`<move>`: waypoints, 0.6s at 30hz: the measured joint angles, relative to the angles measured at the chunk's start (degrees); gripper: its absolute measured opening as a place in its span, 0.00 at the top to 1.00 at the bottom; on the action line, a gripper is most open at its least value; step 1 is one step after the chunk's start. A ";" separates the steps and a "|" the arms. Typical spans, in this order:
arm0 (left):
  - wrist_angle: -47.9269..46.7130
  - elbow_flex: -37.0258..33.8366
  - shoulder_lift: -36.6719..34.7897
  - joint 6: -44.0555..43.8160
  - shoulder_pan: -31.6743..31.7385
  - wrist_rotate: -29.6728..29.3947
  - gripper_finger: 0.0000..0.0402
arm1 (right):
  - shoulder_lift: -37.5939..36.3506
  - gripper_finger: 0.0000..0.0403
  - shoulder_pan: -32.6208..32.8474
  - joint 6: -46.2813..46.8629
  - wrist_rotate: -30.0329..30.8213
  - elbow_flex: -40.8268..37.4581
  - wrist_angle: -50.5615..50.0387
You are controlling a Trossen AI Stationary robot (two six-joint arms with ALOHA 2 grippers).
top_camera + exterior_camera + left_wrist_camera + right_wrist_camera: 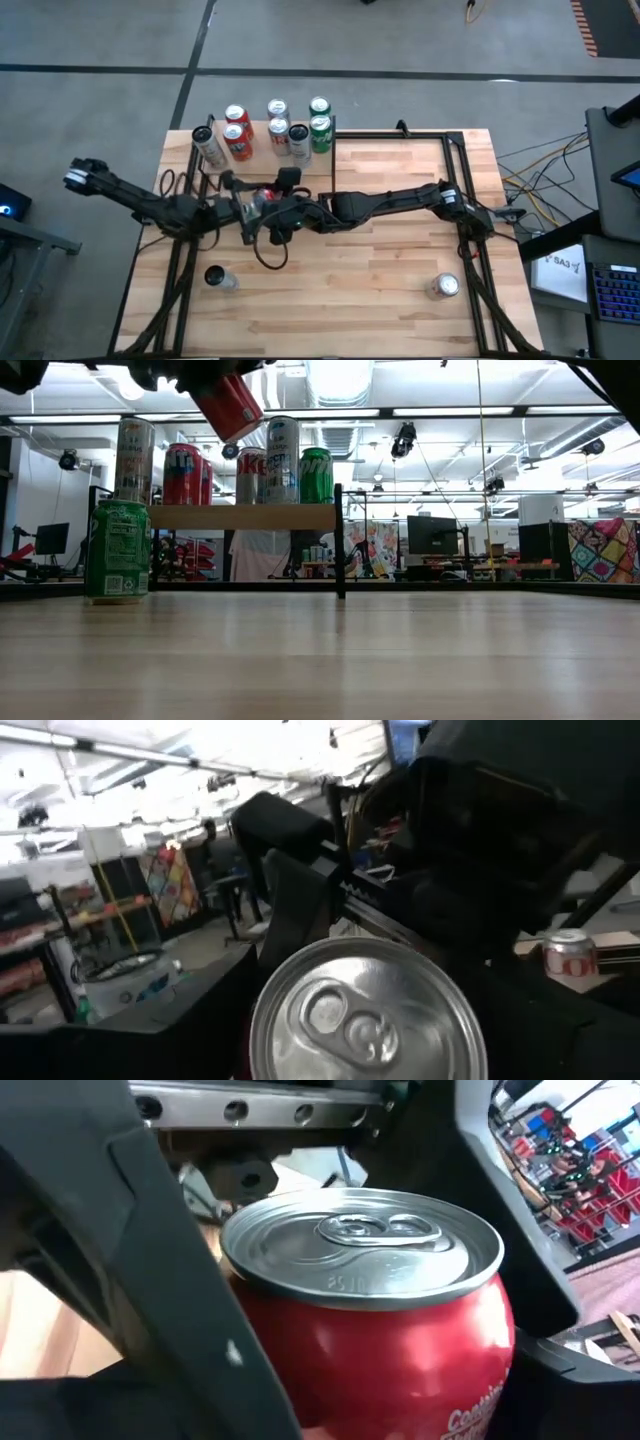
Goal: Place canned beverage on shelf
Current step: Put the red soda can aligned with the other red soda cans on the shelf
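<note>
While both grippers clamp it, the red can [229, 405] hangs tilted above the table.

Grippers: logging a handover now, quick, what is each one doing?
Left gripper: shut on the red can, held above the table.
Right gripper: shut on the same red can, mid-handover.

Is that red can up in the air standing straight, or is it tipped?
Tipped. In the low view the red can hangs slanted above the shelf, clear of the upright cans there.
</note>
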 joint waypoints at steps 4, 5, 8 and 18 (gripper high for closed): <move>-0.20 1.26 2.05 0.00 -0.02 -3.04 0.24 | 0.00 0.27 -0.07 -0.17 0.05 0.00 -0.63; -0.29 1.41 2.27 0.16 -0.02 -3.11 0.24 | 0.01 0.27 -0.09 -0.12 0.05 0.00 -0.74; -0.33 1.46 2.55 0.23 -0.09 -3.25 0.26 | 0.01 0.27 -0.09 0.31 0.10 0.00 -0.66; 0.54 1.34 2.69 -0.62 -0.12 -3.51 0.32 | 0.01 0.27 -0.07 4.01 -0.47 -0.04 -0.55</move>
